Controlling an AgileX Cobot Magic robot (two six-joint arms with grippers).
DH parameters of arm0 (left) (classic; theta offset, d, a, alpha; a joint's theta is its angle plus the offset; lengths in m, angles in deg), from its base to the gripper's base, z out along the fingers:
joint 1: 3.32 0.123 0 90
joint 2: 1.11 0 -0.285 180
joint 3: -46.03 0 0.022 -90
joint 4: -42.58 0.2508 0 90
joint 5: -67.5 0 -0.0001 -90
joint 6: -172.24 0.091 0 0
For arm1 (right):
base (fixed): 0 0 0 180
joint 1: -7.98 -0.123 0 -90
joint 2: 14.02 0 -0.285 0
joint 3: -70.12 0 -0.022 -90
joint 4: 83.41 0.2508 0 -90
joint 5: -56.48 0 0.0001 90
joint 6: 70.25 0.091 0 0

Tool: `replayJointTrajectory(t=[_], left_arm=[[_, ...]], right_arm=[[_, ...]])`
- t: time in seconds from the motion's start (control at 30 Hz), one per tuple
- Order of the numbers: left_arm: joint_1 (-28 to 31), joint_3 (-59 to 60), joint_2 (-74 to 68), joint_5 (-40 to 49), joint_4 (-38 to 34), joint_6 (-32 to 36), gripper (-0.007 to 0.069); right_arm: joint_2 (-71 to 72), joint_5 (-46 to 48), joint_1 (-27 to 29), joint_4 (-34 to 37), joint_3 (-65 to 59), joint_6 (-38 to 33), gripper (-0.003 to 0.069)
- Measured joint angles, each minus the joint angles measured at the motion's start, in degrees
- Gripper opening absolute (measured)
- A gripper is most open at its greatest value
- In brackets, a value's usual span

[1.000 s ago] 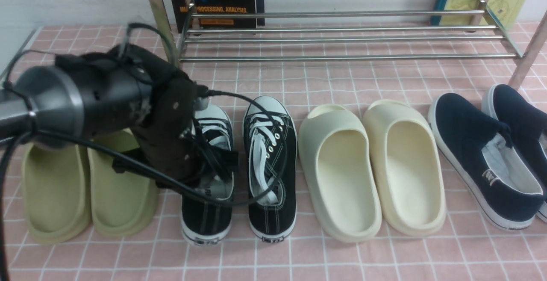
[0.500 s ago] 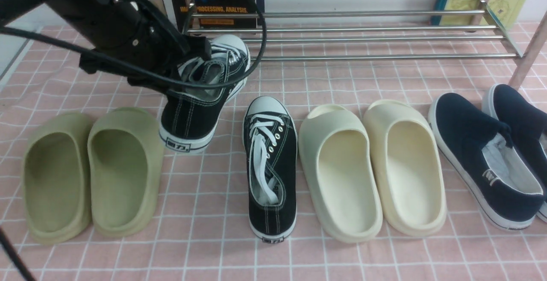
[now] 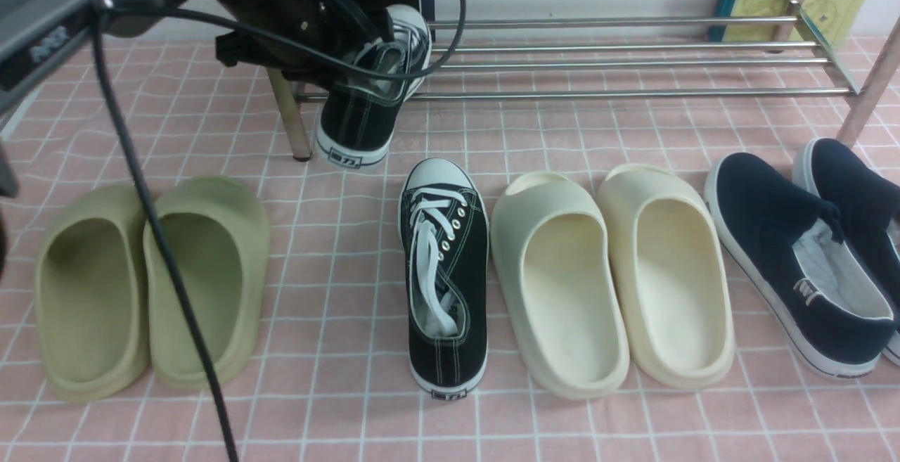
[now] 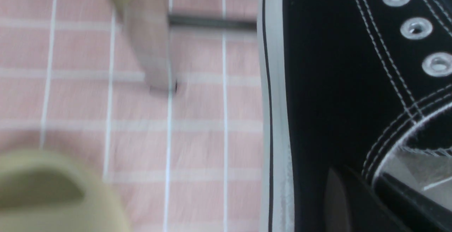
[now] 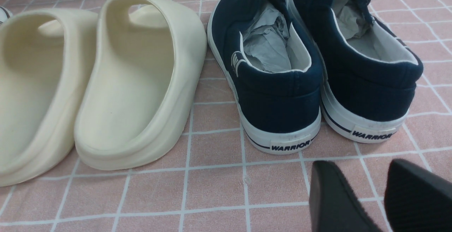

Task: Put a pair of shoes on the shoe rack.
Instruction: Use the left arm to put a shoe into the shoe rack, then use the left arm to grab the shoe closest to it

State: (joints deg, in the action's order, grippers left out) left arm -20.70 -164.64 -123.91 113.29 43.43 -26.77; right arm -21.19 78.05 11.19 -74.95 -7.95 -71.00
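Note:
One black sneaker [image 3: 355, 124] hangs in the air, tilted, its white toe over the lower bars at the left end of the shoe rack [image 3: 598, 62] and its heel lower, beside the rack's front left leg. My left gripper [image 3: 355, 61] is shut on its side wall near the collar. In the left wrist view one finger [image 4: 337, 198] lies outside the canvas of this sneaker [image 4: 317, 83]. The other black sneaker [image 3: 444, 272] rests on the pink cloth, toe toward the rack. My right gripper [image 5: 363, 179] is open over bare cloth on the near side of the navy slip-ons.
Olive slides [image 3: 148, 286] lie at the left, cream slides [image 3: 612, 279] at the centre right, navy slip-ons [image 3: 794, 265] at the far right by the rack's right leg [image 3: 868, 89]. Books [image 3: 358, 5] stand behind the rack. The left arm's cable droops across the left side.
My left gripper has lifted the left-hand black sneaker off the cloth and carried it up and away to the rack's left end. The other shoes have not moved.

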Motion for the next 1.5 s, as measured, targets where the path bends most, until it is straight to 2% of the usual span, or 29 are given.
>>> replayJointTrajectory(t=[0.3, 0.43, 0.57, 0.63, 0.73, 0.83, 0.97, 1.1, 1.17, 1.23, 1.27, 1.4, 1.43, 1.5], left_arm=[[0.1, -6.1, -8.4, -8.4, 8.9, -11.7, 0.0028], [0.1, -7.0, -9.2, -9.6, 10.5, -14.4, 0.0046], [0.1, -7.3, -9.2, -10.1, 10.6, -15.5, 0.0145], [0.1, -7.4, -9.0, -9.0, 10.6, -15.4, 0.0242], [0.1, -7.5, -7.9, -6.6, 11.0, -13.5, 0.0362], [0.1, -7.6, -4.8, -2.2, 11.4, -9.0, 0.0449], [0.1, -7.7, -0.1, 3.5, 11.5, -3.7, 0.0480], [0.1, -7.0, 6.2, 15.9, 9.9, 2.7, 0.0484], [0.1, -2.5, 9.3, 19.5, 7.2, 5.0, 0.0484], [0.0, 1.7, 10.8, 19.9, 5.0, 6.0, 0.0483], [-0.5, 7.7, 13.2, 19.1, 2.6, 7.3, 0.0482], [-6.5, 26.1, 20.1, 11.9, -1.2, 8.4, 0.0470], [-6.9, 26.1, 20.4, 11.5, -1.3, 8.3, 0.0470], [-11.8, 34.3, 22.4, 6.3, -2.3, 5.9, 0.0465]], right_arm=[[0.0, 0.0, 0.0, 0.0, 0.0, 0.0, 0.0239], [0.0, 0.0, 0.0, 0.0, 0.0, 0.0, 0.0239], [0.0, 0.0, 0.0, 0.0, 0.0, 0.0, 0.0239], [0.0, 0.0, 0.0, 0.0, 0.0, 0.0, 0.0239], [0.0, 0.0, 0.0, 0.0, 0.0, 0.0, 0.0239], [0.0, 0.0, 0.0, 0.0, 0.0, 0.0, 0.0239], [0.0, 0.0, 0.0, 0.0, 0.0, 0.0, 0.0239], [0.0, 0.0, 0.0, 0.0, 0.0, 0.0, 0.0239], [0.0, 0.0, 0.0, 0.0, 0.0, 0.0, 0.0239], [0.0, 0.0, 0.0, 0.0, 0.0, 0.0, 0.0239], [0.0, 0.0, 0.0, 0.0, 0.0, 0.0, 0.0239], [0.0, 0.0, 0.0, 0.0, 0.0, 0.0, 0.0239], [0.0, 0.0, 0.0, 0.0, 0.0, 0.0, 0.0239], [0.0, 0.0, 0.0, 0.0, 0.0, 0.0, 0.0239]])
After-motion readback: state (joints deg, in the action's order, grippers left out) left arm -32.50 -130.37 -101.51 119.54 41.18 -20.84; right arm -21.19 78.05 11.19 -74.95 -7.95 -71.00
